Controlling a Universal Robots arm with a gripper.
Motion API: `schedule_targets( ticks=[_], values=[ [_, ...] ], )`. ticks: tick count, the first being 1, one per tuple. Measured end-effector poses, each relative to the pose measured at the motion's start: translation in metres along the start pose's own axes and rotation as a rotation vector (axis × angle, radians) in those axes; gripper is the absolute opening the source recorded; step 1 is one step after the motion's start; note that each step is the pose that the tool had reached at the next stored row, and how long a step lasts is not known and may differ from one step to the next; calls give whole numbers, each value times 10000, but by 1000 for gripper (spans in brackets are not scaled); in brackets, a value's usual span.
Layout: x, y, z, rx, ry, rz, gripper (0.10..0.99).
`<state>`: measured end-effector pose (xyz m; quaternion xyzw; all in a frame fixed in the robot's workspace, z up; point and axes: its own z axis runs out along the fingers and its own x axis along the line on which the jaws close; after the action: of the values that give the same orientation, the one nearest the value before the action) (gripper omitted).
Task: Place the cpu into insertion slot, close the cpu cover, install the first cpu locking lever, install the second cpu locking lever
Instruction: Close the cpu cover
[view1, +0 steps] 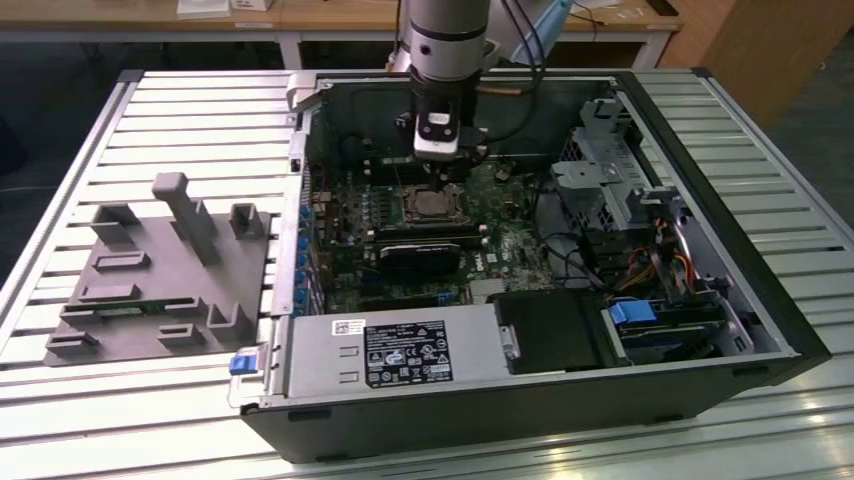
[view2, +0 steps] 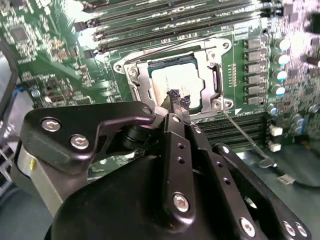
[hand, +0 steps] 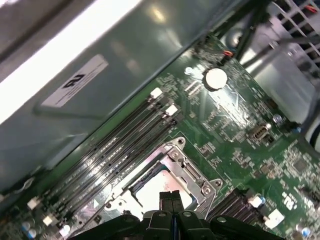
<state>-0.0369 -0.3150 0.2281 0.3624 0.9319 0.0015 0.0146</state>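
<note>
One claw (view2: 176, 96), fingers pinched together holding nothing, hovers over the cpu (view2: 184, 79) in the insertion slot (view2: 216, 81).

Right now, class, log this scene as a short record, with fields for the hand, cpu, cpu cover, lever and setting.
hand: shut, tips poised at the cpu's edge
cpu: seated in the insertion slot, silver top showing
cpu cover: lying down around the cpu
lever: thin wire rod, angling out from the socket corner across the memory slots
setting: open computer case with the arm reaching in from above
</note>
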Motion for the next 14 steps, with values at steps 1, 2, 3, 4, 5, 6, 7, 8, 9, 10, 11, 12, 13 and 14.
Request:
schedule_targets(
  ticks=[1,2,3,4,5,6,7,8,9,10,11,12,13,14],
  values=[
    [0,0,1,-5,3,-195,102],
    [0,0,1,-10,5,-375,102],
    [0,0,1,-14,8,-555,102],
    [0,0,2,-20,10,-734,102],
    [0,0,2,-24,13,-916,102],
    [0,0,2,-29,15,-1094,102],
    [0,0,2,-34,17,-1274,102],
    [0,0,3,-39,20,-1471,102],
    [0,0,3,-44,22,-1650,102],
    [0,0,3,-48,25,-1831,102],
    [0,0,3,-53,27,-2009,102],
    [0,0,3,-57,29,-2191,102],
    [0,0,4,-62,32,-2369,102],
    [0,0,4,-66,34,-2549,102]
  ],
)
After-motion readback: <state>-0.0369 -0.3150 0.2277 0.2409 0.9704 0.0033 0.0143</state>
